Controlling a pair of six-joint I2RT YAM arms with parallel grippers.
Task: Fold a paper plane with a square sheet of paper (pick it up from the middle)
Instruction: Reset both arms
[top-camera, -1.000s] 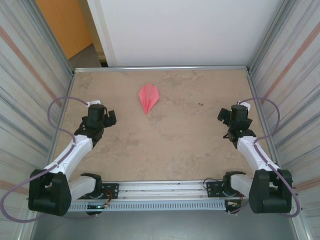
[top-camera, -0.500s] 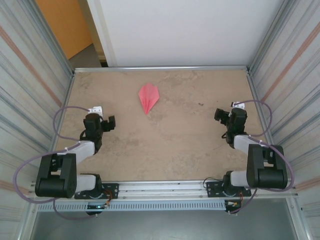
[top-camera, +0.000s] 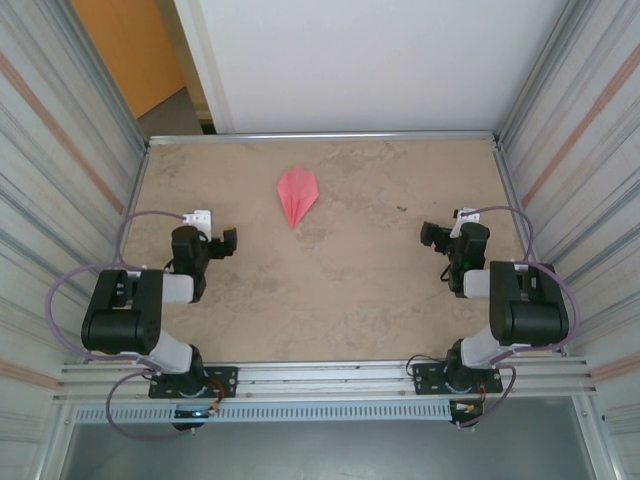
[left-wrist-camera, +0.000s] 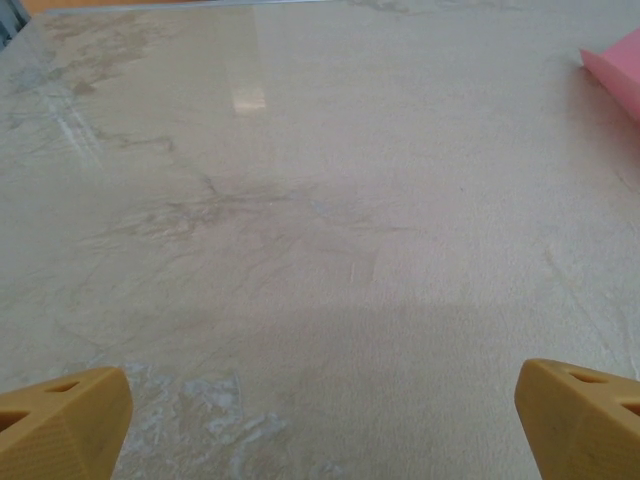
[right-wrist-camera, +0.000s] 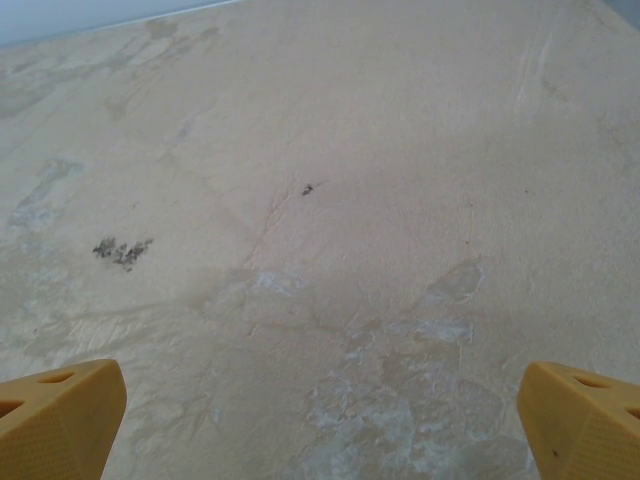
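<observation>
The square sheet of paper lies folded into a pink-red paper plane (top-camera: 297, 194), a narrow dart with fanned creases whose tip points toward the arms. It rests flat on the table at the back centre. One pink corner of the paper plane (left-wrist-camera: 619, 68) shows at the upper right of the left wrist view. My left gripper (top-camera: 226, 241) sits low at the left side, well short of the plane, open and holding nothing. My right gripper (top-camera: 431, 235) sits at the right side, also open. Only bare table lies between the yellow fingertips (left-wrist-camera: 65, 420) (right-wrist-camera: 60, 412) of each gripper (left-wrist-camera: 320, 425) (right-wrist-camera: 320, 420).
The beige marbled table (top-camera: 350, 290) is fenced by corrugated metal walls (top-camera: 60, 200) on both sides and a white panel (top-camera: 370, 60) at the back. A metal rail (top-camera: 320, 385) carries the arm bases along the near edge. Small dark specks (right-wrist-camera: 122, 250) mark the surface.
Both arms have swung their elbows forward, with the grippers shifting only slightly. The paper plane has not moved. Both grippers stayed open.
</observation>
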